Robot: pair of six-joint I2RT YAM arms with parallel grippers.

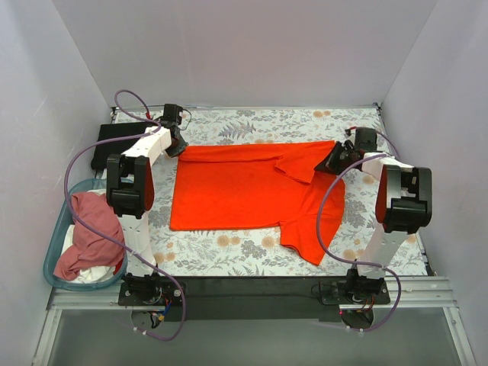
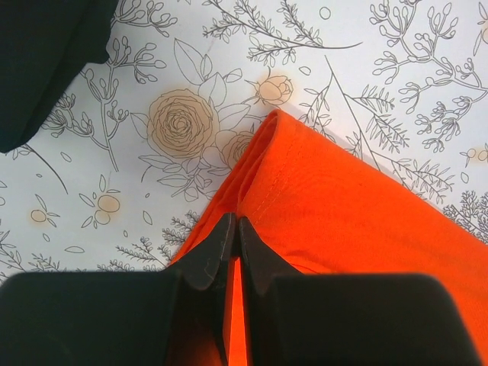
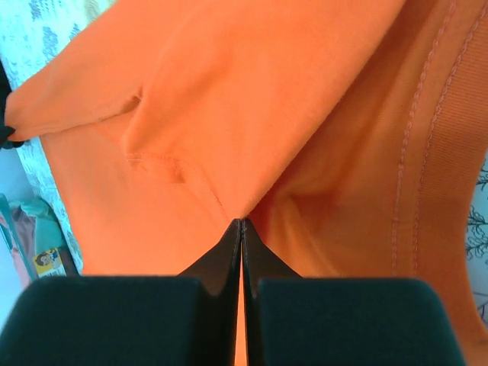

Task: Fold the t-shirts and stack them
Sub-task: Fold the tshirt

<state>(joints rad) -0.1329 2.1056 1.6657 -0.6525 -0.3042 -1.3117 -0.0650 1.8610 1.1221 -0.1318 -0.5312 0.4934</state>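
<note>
Your bright orange-red cloth t-shirt [image 1: 244, 191] lies spread mid-frame, its upper edge doubled over. Your left gripper [image 1: 177, 146] is clenched on its upper-left corner and your right gripper [image 1: 334, 162] on the turned-in sleeve at upper right, likely to carry that edge evenly. Cloth sits between both jaws. A teal plastic basket [image 1: 57, 236] waits lower left.

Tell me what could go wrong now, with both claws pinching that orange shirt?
The left gripper pinches only the edge of the orange t-shirt near a corner, so the cloth might slip free when pulled. The right gripper is shut on bunched, doubled-over cloth by the far sleeve, so the fold may come out creased or lopsided. The near sleeve sticks out and could drag crooked.
</note>
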